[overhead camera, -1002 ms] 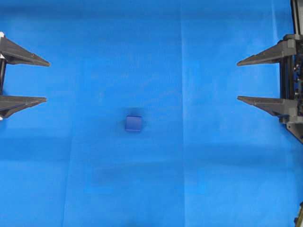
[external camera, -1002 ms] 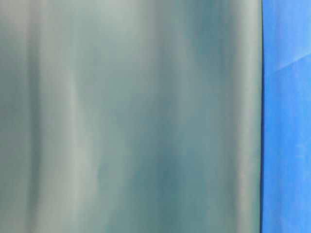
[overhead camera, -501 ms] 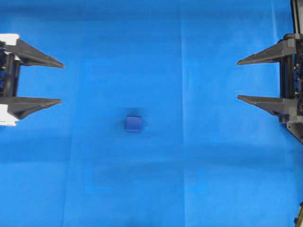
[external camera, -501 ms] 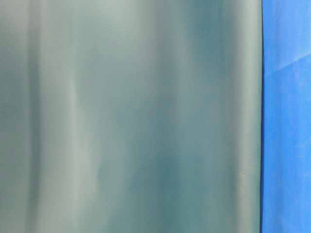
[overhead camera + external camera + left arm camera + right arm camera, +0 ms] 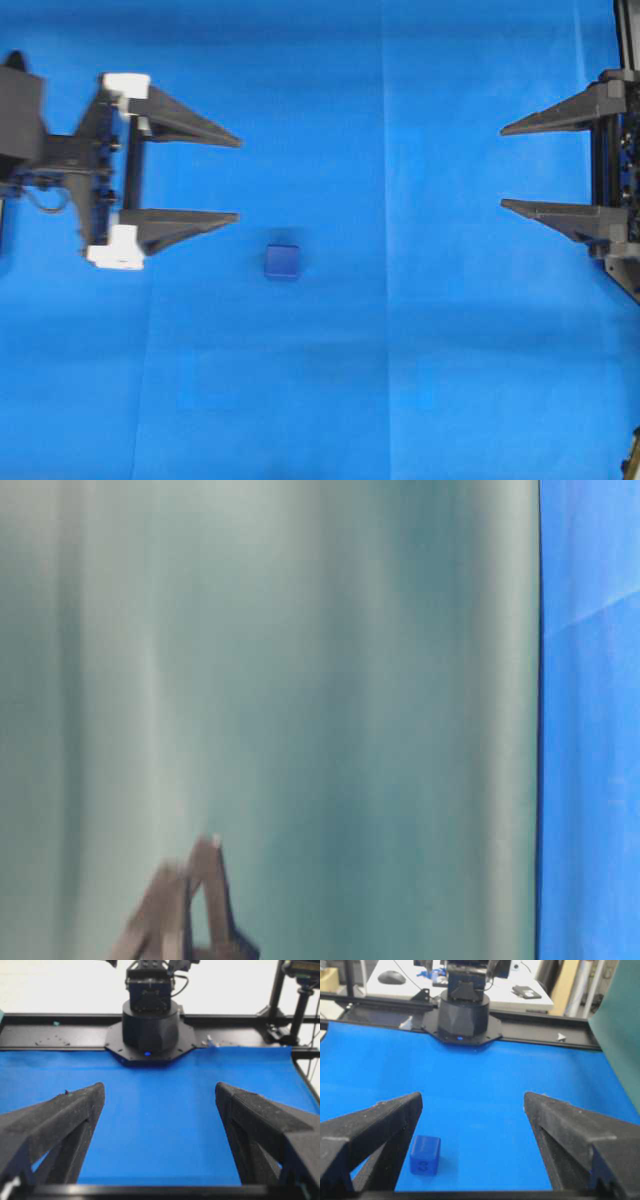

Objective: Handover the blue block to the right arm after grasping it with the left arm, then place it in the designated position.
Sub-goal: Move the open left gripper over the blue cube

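Block: the blue block (image 5: 282, 262) is sitting on the blue cloth (image 5: 400, 380), in the middle, touching no claw.
Left claw: the left claw (image 5: 238, 178) is hanging near the block, fingers wide apart, holding nothing.
Right claw: the right claw (image 5: 502, 170) is waiting far off, fingers wide apart, holding nothing.

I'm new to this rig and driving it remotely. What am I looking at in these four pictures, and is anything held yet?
Two robot arms face each other across a blue cloth. The overhead view shows the left gripper, with white finger bases, and the all-black right gripper, both open and empty. The blue block lies on the cloth between them, apart from both and nearer the left gripper. Two pictures come from cameras on the wrists, looking out between each gripper's fingers; the right one sees the block, with a 3 on its side. The table-level view is mostly blocked by a blurred green sheet.
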Action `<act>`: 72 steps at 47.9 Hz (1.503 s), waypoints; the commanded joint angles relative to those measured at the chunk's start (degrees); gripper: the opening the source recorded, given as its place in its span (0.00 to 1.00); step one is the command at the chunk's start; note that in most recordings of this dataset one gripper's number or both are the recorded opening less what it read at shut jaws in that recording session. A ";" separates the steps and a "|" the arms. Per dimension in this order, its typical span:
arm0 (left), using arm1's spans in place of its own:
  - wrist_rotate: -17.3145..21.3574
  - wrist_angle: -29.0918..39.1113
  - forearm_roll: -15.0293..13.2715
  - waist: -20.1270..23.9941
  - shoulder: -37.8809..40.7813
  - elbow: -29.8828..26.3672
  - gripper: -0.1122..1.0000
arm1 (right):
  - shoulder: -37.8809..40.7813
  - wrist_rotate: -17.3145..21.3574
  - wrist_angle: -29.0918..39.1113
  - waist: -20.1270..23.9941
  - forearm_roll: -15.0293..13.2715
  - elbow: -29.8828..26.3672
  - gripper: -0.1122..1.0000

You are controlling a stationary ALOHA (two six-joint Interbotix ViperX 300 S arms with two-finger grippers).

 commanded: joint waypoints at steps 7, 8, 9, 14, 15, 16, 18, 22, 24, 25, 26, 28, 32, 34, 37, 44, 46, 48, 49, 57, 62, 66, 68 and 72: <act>0.35 0.62 0.09 0.18 6.42 -8.70 0.94 | 0.35 -0.09 -0.26 -0.18 0.09 -1.67 0.96; 0.35 0.79 0.00 0.18 6.86 -9.32 0.94 | 0.35 0.00 -0.26 -0.18 0.18 -1.67 0.96; 0.44 1.05 0.09 0.18 7.65 -10.20 0.94 | 0.35 0.00 -0.18 -0.18 0.18 -1.67 0.96; 0.53 1.85 0.09 0.18 9.76 -12.57 0.94 | 0.44 -0.09 -0.18 -0.18 0.18 -1.67 0.96; 0.53 2.11 0.09 0.18 10.02 -12.92 0.94 | 0.35 -0.09 -0.18 -0.18 0.18 -1.58 0.96; 0.53 2.37 0.09 0.18 10.37 -13.18 0.94 | 0.35 0.00 -0.18 -0.18 0.09 -1.67 0.96; 0.53 2.90 0.09 0.26 10.81 -13.71 0.94 | 0.35 -0.09 -0.18 -0.18 0.18 -1.67 0.96; 0.44 4.04 0.09 0.44 11.16 -14.15 0.94 | 0.35 -0.09 -0.26 -0.18 0.18 -1.67 0.96; 0.35 4.04 0.09 0.53 11.07 -14.06 0.94 | 0.44 -0.09 -0.18 -0.18 0.18 -1.67 0.96; 0.35 4.13 0.09 0.53 10.99 -13.97 0.94 | 0.35 -0.09 -0.18 -0.18 0.18 -1.67 0.96; 0.35 4.13 0.00 0.53 10.90 -13.80 0.94 | 0.35 -0.09 -0.18 -0.18 0.18 -1.67 0.96; 0.26 4.13 0.09 0.53 10.81 -13.71 0.94 | 0.35 -0.09 -0.18 -0.18 0.09 -1.67 0.96; -0.18 4.31 0.09 0.53 10.72 -13.62 0.94 | 0.35 -0.09 -0.18 -0.18 0.09 -1.67 0.96; -0.26 4.57 0.00 0.53 10.72 -13.54 0.94 | 0.35 -0.09 -0.18 -0.18 0.09 -1.67 0.96; -0.35 5.10 0.09 0.53 10.72 -13.62 0.94 | 0.35 -0.09 -0.09 -0.18 0.18 -1.67 0.96; -0.53 10.37 0.00 0.26 10.63 -14.77 0.94 | 0.35 -0.09 0.18 -0.18 0.18 -1.67 0.96; -0.53 13.18 0.00 0.26 10.72 -15.56 0.94 | 0.35 -0.09 0.26 -0.18 0.18 -1.67 0.96; -0.79 16.52 0.09 0.26 10.72 -16.61 0.94 | 0.35 -0.09 0.35 -0.18 0.18 -1.67 0.96; -0.88 18.37 0.00 0.26 10.72 -17.23 0.94 | 0.35 -0.09 0.35 -0.18 0.18 -1.67 0.96; -2.99 34.72 0.00 0.09 11.43 -23.47 0.94 | 0.35 -0.09 0.53 -0.18 0.09 -1.67 0.96; -3.87 42.71 0.09 0.00 12.22 -26.72 0.94 | 0.35 -0.09 0.79 -0.18 0.18 -1.76 0.96; -4.66 49.39 0.09 0.00 13.18 -29.44 0.94 | 0.35 -0.09 0.88 -0.18 0.18 -1.85 0.96; -4.92 52.29 0.09 0.00 13.80 -30.67 0.94 | 0.35 -0.09 0.88 -0.18 0.18 -1.76 0.96; -5.27 58.27 0.00 0.00 15.03 -33.05 0.94 | 0.35 -0.09 0.88 -0.18 0.18 -1.76 0.96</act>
